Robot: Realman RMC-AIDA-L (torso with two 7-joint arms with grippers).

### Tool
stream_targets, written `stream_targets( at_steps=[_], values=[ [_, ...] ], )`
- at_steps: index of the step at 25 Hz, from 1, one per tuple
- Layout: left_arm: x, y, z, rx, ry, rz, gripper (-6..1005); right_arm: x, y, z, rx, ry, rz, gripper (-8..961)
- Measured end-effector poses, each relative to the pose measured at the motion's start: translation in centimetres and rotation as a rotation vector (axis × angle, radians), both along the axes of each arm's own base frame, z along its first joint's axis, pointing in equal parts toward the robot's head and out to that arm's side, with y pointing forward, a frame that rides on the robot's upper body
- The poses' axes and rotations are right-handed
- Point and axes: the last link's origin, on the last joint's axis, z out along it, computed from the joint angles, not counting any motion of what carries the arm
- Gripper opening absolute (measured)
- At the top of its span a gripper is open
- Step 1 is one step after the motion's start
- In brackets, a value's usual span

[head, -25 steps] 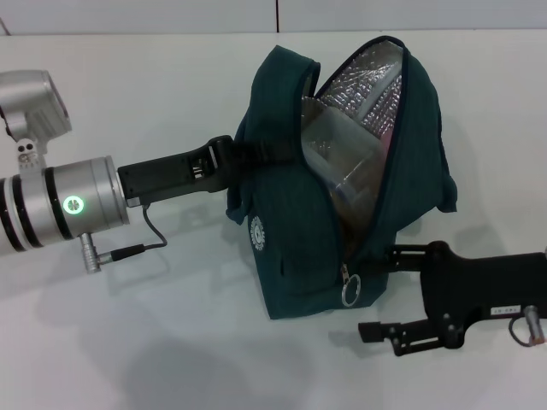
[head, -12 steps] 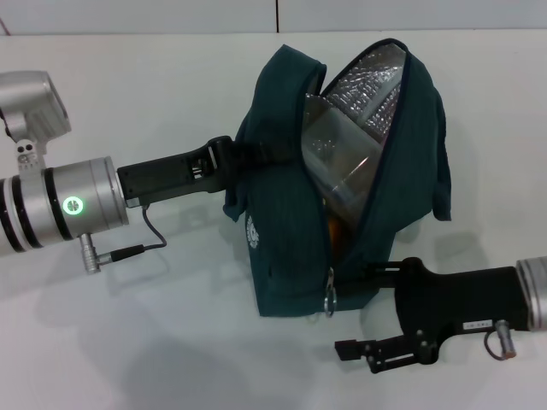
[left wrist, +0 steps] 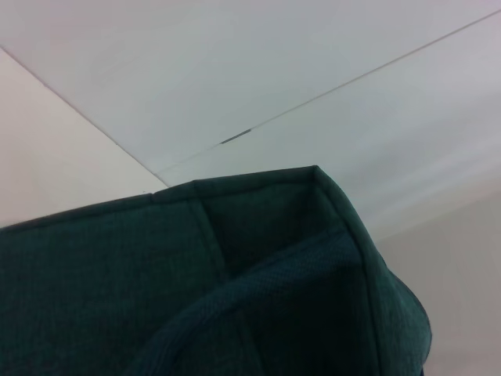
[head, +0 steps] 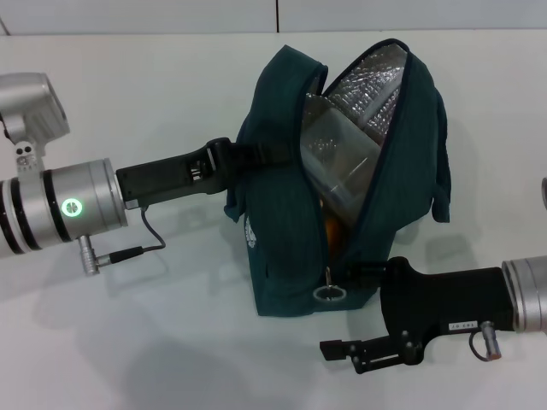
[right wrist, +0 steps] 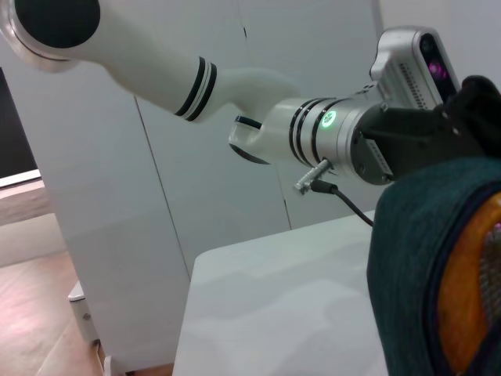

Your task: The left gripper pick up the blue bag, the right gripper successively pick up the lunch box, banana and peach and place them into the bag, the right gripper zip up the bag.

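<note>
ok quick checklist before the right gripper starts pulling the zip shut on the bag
1. Left gripper holding the dark teal-blue fabric bag by its side: ok.
2. Clear plastic lunch box inside against the silver foil lining: ok.
3. Banana and peach inside: cannot tell, only something orange shows in the opening.
4. Metal ring zipper pull exposed at the near end: ok.
5. Right gripper gripping the ring: not yet.
6. Zip closed: not ok, the opening gapes wide.

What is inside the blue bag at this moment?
The open blue bag shows silver lining, the clear lunch box and something orange beneath it near the zipper. Anything deeper is covered by fabric.
</note>
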Motion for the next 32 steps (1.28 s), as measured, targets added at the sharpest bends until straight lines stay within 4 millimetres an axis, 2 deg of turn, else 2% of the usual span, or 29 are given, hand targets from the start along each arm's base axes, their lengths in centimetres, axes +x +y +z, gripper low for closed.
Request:
stream_targets(
  at_steps=[18,26,32],
  values=[
    [-0.1,-0.1,-0.1,-0.001,-0.001,0.004,56,0.9,0.9,-0.1,0.068,-0.033,-0.056,675],
    [-0.1,-0.1,0.0,0.000,0.001,0.004,55,1.0,1.1,0.0,0.079,-0.036,-0.061,443],
    [-0.1,-0.1,0.0,0.002,0.002,0.002,55,0.9,0.9,0.2,0.090,-0.025,-0.039,180]
  ],
)
